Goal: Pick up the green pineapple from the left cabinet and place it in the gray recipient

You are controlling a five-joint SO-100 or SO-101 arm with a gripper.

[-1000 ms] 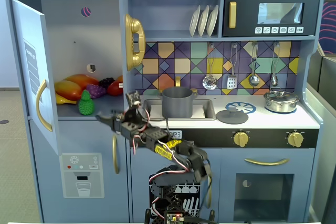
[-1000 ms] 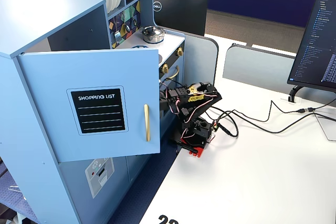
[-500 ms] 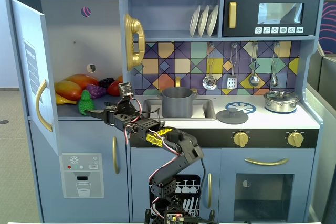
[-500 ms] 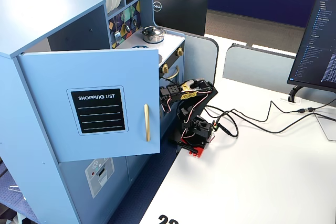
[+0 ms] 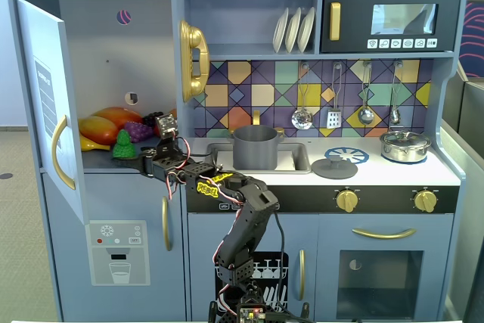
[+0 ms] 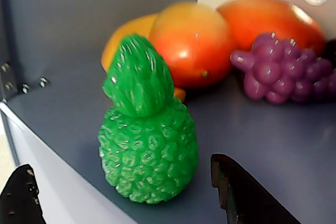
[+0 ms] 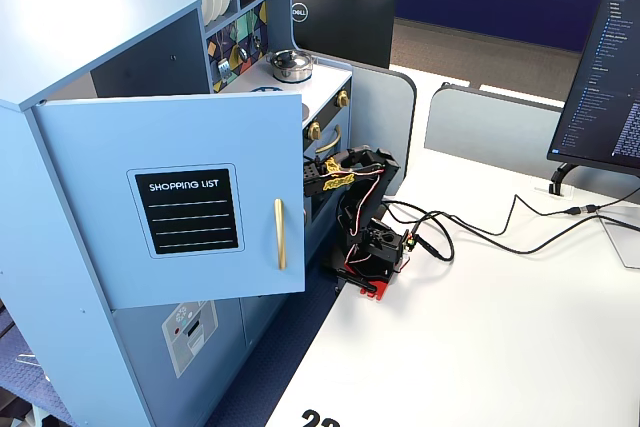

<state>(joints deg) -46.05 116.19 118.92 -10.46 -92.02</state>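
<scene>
The green pineapple [image 5: 122, 145] stands upright at the front edge of the left cabinet [image 5: 144, 43] shelf; the wrist view shows it large [image 6: 148, 150]. My gripper [image 5: 142, 160] is open just in front of it; in the wrist view [image 6: 126, 192] its two dark fingers stand apart on either side of the fruit's base, not touching it. The gray recipient [image 5: 255, 147] stands in the sink, right of the cabinet. In a fixed view from the side the open cabinet door [image 7: 180, 197] hides the pineapple and the gripper.
Orange mango-like fruits [image 6: 194, 43] and a purple grape bunch [image 6: 286, 69] lie behind the pineapple. A gray lid [image 5: 334, 166] and a shiny silver lidded pot [image 5: 405, 145] sit on the counter. The open cabinet door [image 5: 47, 104] stands at the left.
</scene>
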